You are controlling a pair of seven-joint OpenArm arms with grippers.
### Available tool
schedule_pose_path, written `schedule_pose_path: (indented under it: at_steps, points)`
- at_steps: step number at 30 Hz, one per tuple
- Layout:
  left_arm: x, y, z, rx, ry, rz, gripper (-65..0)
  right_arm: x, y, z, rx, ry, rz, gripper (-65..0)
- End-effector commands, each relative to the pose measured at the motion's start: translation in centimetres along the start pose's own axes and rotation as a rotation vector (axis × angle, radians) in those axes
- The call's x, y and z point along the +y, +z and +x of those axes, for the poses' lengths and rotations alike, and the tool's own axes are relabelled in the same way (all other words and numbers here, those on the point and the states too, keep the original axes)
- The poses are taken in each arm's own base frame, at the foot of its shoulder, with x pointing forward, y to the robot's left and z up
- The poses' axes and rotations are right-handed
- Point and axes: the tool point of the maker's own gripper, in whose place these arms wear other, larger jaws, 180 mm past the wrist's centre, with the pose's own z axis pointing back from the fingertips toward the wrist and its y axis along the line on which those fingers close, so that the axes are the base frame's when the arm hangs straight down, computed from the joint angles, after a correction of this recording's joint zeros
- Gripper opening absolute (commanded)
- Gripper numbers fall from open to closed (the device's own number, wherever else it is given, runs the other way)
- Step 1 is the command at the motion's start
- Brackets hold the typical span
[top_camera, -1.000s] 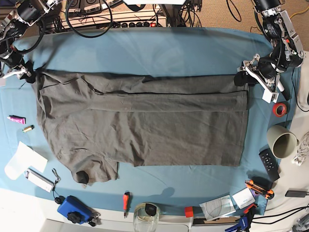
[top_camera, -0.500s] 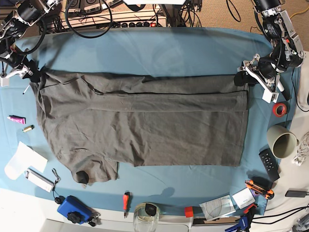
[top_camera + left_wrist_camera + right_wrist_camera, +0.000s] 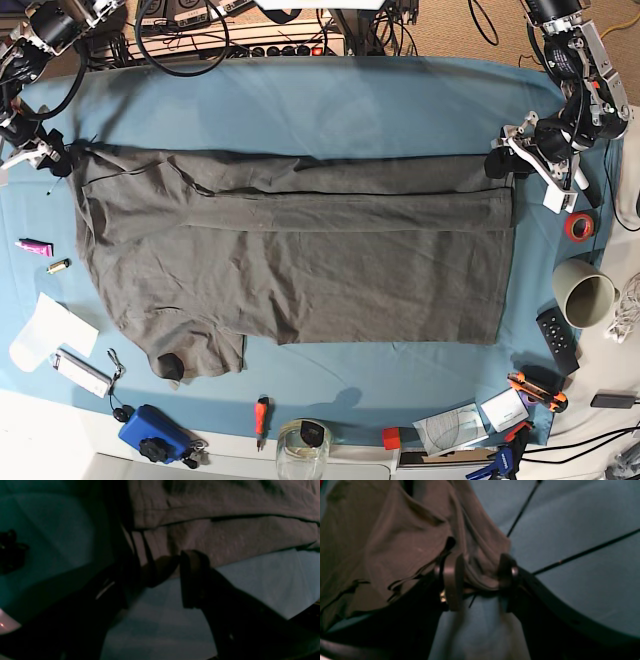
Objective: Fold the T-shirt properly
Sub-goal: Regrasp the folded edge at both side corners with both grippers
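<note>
Right claw point(image 3: 480, 580) is part open at bunched T-shirt point(image 3: 395, 542) corner, above tablecloth point(image 3: 570, 542).

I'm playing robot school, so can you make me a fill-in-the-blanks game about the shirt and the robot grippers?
1. The T-shirt lies on a ____ tablecloth.
2. In the right wrist view, the right gripper has ____ bunched near its fingers.
3. In the base view, the roll of tape beside the left gripper is ____.
4. The cup lies on its ____.

Missing words: blue; shirt fabric; red; side
</note>
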Motion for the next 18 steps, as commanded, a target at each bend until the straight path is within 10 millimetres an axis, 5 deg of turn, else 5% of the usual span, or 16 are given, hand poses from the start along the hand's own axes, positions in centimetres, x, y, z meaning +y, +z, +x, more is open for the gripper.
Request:
schedule_pose_path:
  at_steps: [1, 8, 18]
  points:
    - [0.1, 0.3, 0.7, -0.016, -0.017, 0.007, -35.8, 0.1, 0.9, 2.4, -0.065, 0.033, -0.001, -41.1]
    - [0.1, 0.3, 0.7, -0.016, -0.017, 0.006, -35.8, -1.6, 1.0, 2.6, -0.077, 0.03, -0.097, -41.1]
    - [0.1, 0.3, 0.9, -0.024, -0.017, 0.006, -35.8, -0.1, -0.5, 2.4, -0.054, 0.078, -0.068, -41.0]
